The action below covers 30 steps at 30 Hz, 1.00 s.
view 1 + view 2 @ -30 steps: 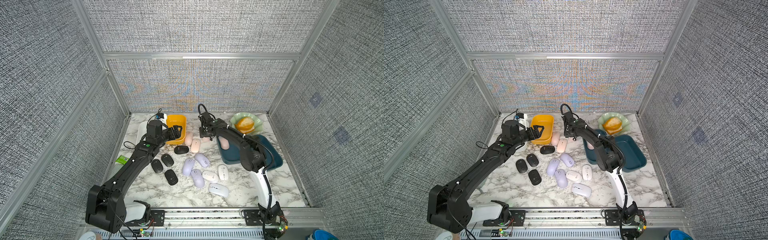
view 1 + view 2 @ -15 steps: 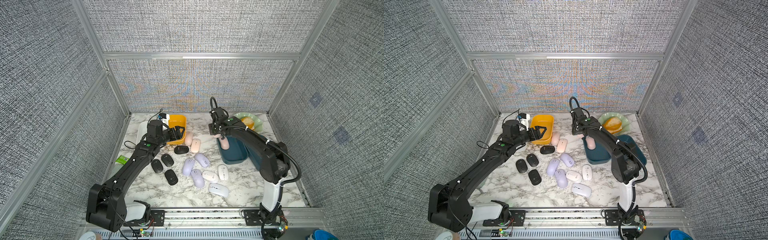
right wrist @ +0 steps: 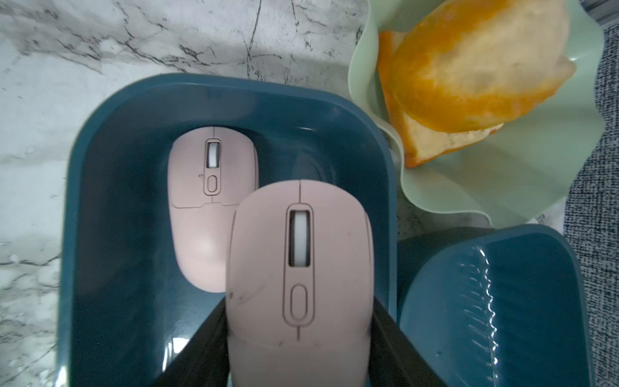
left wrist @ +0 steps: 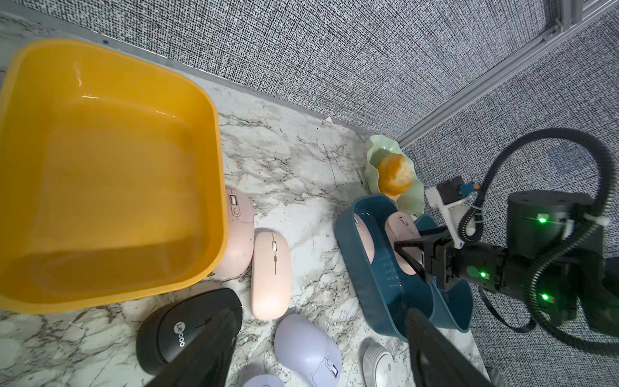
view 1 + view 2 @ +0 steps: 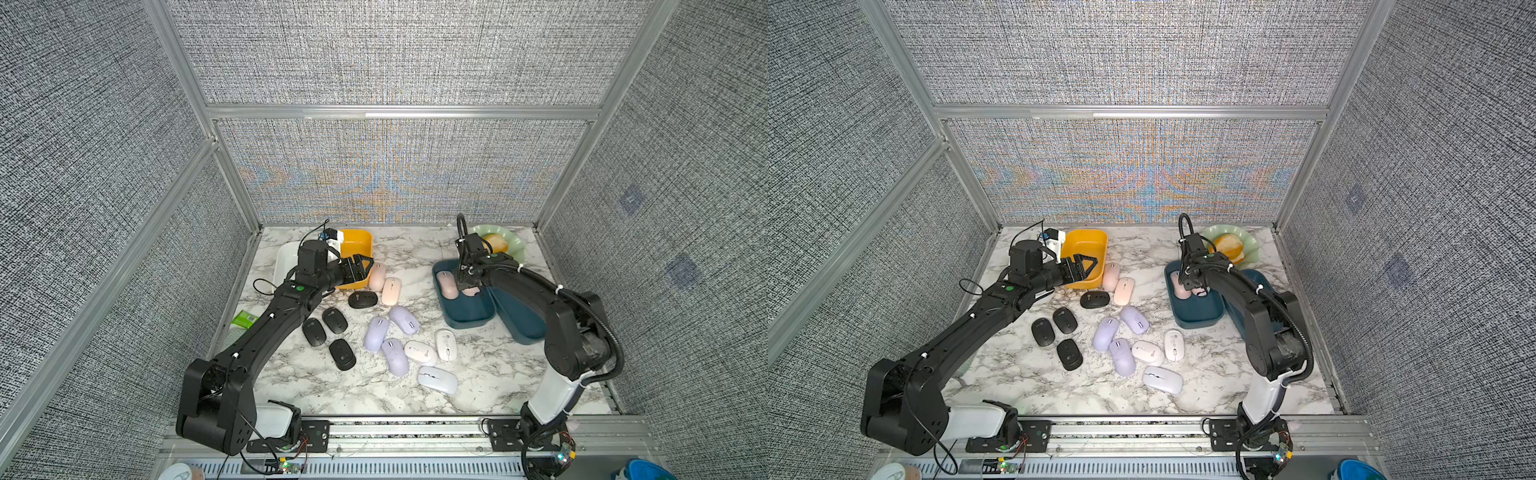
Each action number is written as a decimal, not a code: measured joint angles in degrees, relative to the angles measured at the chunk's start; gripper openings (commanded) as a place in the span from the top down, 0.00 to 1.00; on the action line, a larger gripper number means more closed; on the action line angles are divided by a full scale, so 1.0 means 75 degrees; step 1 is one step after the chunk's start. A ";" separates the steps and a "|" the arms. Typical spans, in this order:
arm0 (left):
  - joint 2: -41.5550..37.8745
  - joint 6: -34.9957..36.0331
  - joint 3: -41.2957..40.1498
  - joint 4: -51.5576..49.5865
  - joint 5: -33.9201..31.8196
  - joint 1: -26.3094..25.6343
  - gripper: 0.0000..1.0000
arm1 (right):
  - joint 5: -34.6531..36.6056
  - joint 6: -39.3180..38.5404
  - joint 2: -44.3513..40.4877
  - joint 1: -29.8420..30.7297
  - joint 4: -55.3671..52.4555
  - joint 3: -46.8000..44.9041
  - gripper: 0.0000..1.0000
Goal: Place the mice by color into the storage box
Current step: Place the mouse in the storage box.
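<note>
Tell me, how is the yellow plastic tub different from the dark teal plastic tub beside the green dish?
The yellow plastic tub is empty; the dark teal plastic tub has one pale pink mouse lying on its floor. The right claw holds a second pink mouse over the teal tub; the left claw by the yellow tub is open and empty. Both are open, round-cornered bins on the marble table.

The tabletop looks like polished white marble with grey veins, walled by coarse grey woven cloth held in brushed aluminium rails. The yellow tub at eleven o'clock and the teal storage box at two o'clock are glossy moulded plastic, while the pink mouse and the black mouse look smooth, matt plastic.
</note>
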 measured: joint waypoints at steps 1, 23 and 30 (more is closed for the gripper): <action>0.0000 0.0000 0.0000 0.0000 0.0012 0.0000 0.19 | -0.0023 -0.0090 0.0099 -0.0058 0.0009 0.0050 0.43; 0.0044 0.0012 0.0000 0.0026 -0.0029 0.0000 0.19 | -0.0361 -0.0685 0.1247 -0.0326 0.0070 0.0784 0.39; 0.0044 0.0012 0.0003 0.0026 -0.0029 -0.0009 0.19 | -0.0391 -0.0679 0.1469 -0.0321 0.0017 0.0807 0.39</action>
